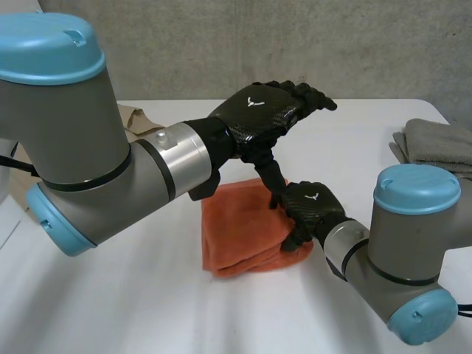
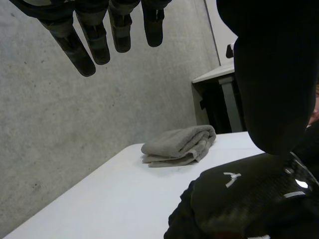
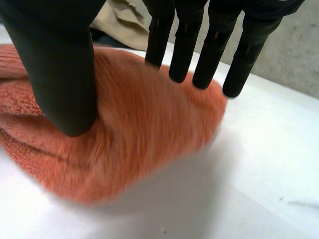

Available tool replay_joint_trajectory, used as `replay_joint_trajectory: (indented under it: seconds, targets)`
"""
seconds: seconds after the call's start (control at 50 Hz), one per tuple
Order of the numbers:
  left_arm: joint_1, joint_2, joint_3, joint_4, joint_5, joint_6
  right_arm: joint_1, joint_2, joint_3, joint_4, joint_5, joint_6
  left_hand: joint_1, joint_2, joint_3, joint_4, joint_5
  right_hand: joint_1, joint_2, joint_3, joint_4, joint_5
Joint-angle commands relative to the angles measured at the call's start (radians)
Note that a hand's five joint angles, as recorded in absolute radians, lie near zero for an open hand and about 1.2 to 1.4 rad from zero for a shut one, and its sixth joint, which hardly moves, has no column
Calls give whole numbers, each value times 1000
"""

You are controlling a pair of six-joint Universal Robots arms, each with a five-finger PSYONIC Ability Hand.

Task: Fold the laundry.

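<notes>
At the far left, a crumpled tan cloth (image 1: 137,122) lies on the white table (image 1: 125,310), partly behind the robot's left arm. That arm reaches across toward the middle. The left hand (image 1: 265,110) hangs in the air above the laundry with its fingers (image 2: 82,50) straight and spread, and its thumb points down; it holds nothing. Below it, near the table's centre, lies a folded orange towel (image 1: 240,232). The right hand (image 1: 313,208) comes in low from the right and rests on the towel's right edge. Its fingers (image 3: 184,50) are straight with the tips against the cloth, and the thumb presses down apart from them (a flat press, not a closed grasp). At the far right, a folded grey towel (image 1: 442,144) sits well apart.
</notes>
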Motion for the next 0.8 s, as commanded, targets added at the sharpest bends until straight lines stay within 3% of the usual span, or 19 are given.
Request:
replay_joint_trajectory:
  seconds: [0.02, 0.32, 0.8]
  targets:
    - [5, 23, 18, -11, 3, 1, 82, -23, 4, 12, 60, -219, -16, -29, -35, -27, -51, -230, -231, -225, -229, -214]
    - [26, 34, -7, -7, 3, 1, 151, 95, 17, -79, 125, -273, -16, -29, -35, -27, -51, -304, -305, -299, -303, -288]
    - [45, 49, -25, -7, 13, -10, 117, 157, 0, -353, 139, -353, -16, -29, -35, -27, -51, -166, -167, -161, -165, -150]
